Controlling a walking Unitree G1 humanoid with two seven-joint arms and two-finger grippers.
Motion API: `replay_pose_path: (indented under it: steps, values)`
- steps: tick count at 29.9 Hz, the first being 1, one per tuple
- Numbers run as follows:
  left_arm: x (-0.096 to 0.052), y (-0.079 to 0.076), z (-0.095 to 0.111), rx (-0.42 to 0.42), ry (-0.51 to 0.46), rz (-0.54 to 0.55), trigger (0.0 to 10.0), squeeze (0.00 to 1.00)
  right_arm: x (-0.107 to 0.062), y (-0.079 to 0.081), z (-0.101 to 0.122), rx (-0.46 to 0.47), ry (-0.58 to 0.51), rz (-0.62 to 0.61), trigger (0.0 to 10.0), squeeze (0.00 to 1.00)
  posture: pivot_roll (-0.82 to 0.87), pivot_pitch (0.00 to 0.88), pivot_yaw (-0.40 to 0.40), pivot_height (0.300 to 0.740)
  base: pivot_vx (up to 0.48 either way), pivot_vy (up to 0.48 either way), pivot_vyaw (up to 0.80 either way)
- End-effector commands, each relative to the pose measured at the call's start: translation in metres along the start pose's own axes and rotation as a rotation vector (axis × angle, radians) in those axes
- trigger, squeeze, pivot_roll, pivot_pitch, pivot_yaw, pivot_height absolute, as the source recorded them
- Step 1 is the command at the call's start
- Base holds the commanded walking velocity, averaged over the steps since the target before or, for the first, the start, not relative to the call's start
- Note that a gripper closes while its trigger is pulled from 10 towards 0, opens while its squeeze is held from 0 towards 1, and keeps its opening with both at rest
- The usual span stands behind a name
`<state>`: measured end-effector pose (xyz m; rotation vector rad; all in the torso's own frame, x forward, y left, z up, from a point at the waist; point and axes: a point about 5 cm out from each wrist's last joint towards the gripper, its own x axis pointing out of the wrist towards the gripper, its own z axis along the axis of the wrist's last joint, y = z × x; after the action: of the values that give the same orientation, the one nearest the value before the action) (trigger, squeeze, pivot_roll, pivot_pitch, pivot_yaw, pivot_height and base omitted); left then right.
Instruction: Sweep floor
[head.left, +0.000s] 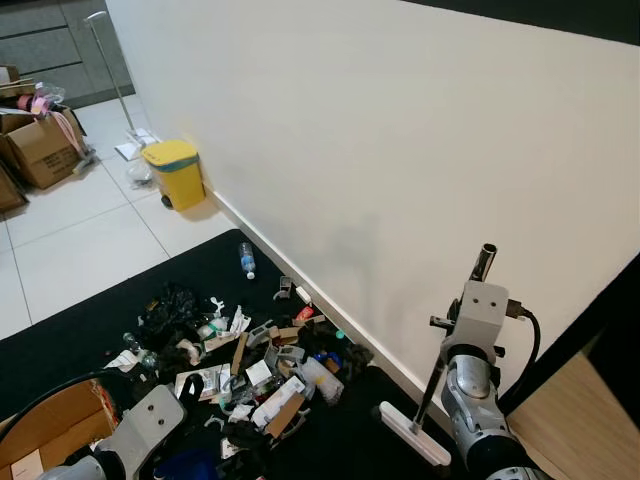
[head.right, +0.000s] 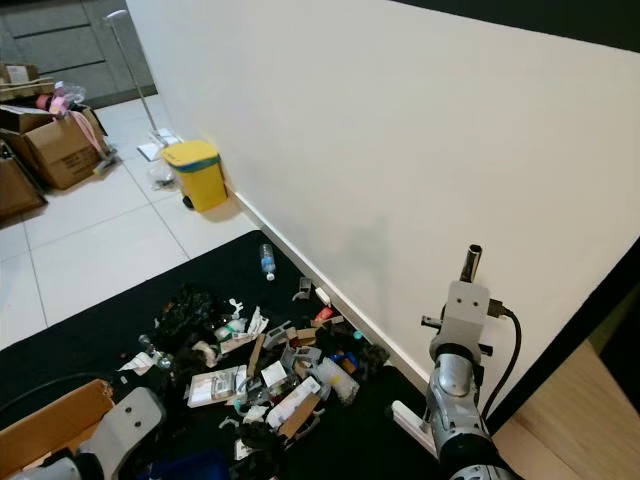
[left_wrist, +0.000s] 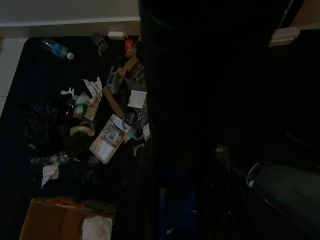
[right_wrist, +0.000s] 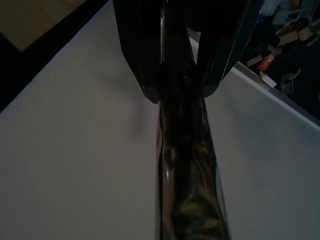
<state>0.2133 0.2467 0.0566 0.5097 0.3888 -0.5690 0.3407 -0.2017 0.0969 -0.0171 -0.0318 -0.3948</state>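
The right gripper (right_wrist: 182, 70) was clamped on the broom handle (head.left: 432, 385), broom head (head.left: 413, 433) beside the still-unswept litter pile (head.left: 240, 365) on the black mat (head.left: 90, 330); left gripper's state unclear.

Cardboard box (head.left: 45, 425) cut off at frame edge; small litter (head.left: 250, 360) too tiny to identify.

no legible text, printed label on a packet (left_wrist: 106, 141) in the litter, too blurred to read

yellow bin (head.left: 175, 171) by white wall (head.left: 400, 150); cardboard boxes (head.left: 40, 145) far left.
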Motion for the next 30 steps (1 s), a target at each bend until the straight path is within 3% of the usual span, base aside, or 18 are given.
replay_pose_path:
  steps: [1,3,4,10,11,13,14,18,20,24,28,30]
  values:
    - [-0.005,0.004,0.001,0.023,0.004,0.026,10.0,0.00,-0.001,0.000,0.003,0.003,-0.026,0.000,10.0,0.00,0.13,0.177,0.039,0.740,0.000,0.000,0.00]
    - [-0.013,0.033,0.024,0.124,-0.072,0.111,10.0,0.00,-0.003,0.000,-0.001,0.002,-0.018,0.002,10.0,0.00,0.15,0.179,0.043,0.740,0.000,0.000,0.00]
    - [-0.014,0.038,0.027,0.139,-0.076,0.130,10.0,0.00,-0.003,0.000,-0.001,0.002,-0.016,0.003,10.0,0.00,0.15,0.179,0.043,0.740,0.000,0.000,0.00]
    - [-0.020,0.052,0.032,0.196,-0.064,0.140,10.0,0.00,-0.003,0.002,-0.001,0.003,-0.014,0.006,10.0,0.00,0.15,0.180,0.048,0.740,0.000,0.000,0.00]
    - [-0.026,0.060,0.036,0.213,-0.050,0.136,10.0,0.00,-0.003,0.004,-0.001,0.006,-0.014,0.007,10.0,0.00,0.16,0.181,0.056,0.740,0.000,0.000,0.00]
    - [-0.026,0.060,0.036,0.213,-0.050,0.136,10.0,0.00,-0.003,0.004,-0.001,0.006,-0.014,0.007,10.0,0.00,0.16,0.181,0.056,0.740,0.000,0.000,0.00]
    - [-0.033,0.066,0.039,0.228,-0.037,0.117,10.0,0.00,-0.003,0.005,-0.001,0.010,-0.013,0.007,10.0,0.00,0.16,0.181,0.059,0.740,0.000,0.000,0.00]
    - [-0.038,0.062,0.037,0.191,-0.016,0.043,10.0,0.00,-0.004,0.005,-0.002,0.014,-0.007,0.004,10.0,0.00,0.17,0.181,0.061,0.740,0.000,0.000,0.00]
    - [-0.035,0.040,0.027,0.132,0.018,-0.081,10.0,0.00,-0.005,0.005,-0.004,0.015,-0.003,0.003,10.0,0.00,0.16,0.180,0.061,0.740,0.000,0.000,0.00]
    - [-0.034,0.026,0.020,0.099,0.043,-0.159,10.0,0.00,-0.005,0.004,-0.004,0.014,-0.002,0.001,10.0,0.00,0.15,0.180,0.061,0.740,0.000,0.000,0.00]
    - [-0.040,0.031,0.020,0.079,0.073,-0.220,10.0,0.00,-0.004,0.001,-0.004,0.009,-0.002,-0.006,10.0,0.00,0.15,0.178,0.060,0.740,0.000,0.000,0.00]
    - [-0.051,0.042,0.023,0.094,0.105,-0.252,10.0,0.00,-0.004,0.001,-0.004,0.007,0.000,-0.006,10.0,0.00,0.16,0.176,0.063,0.740,0.000,0.000,0.00]
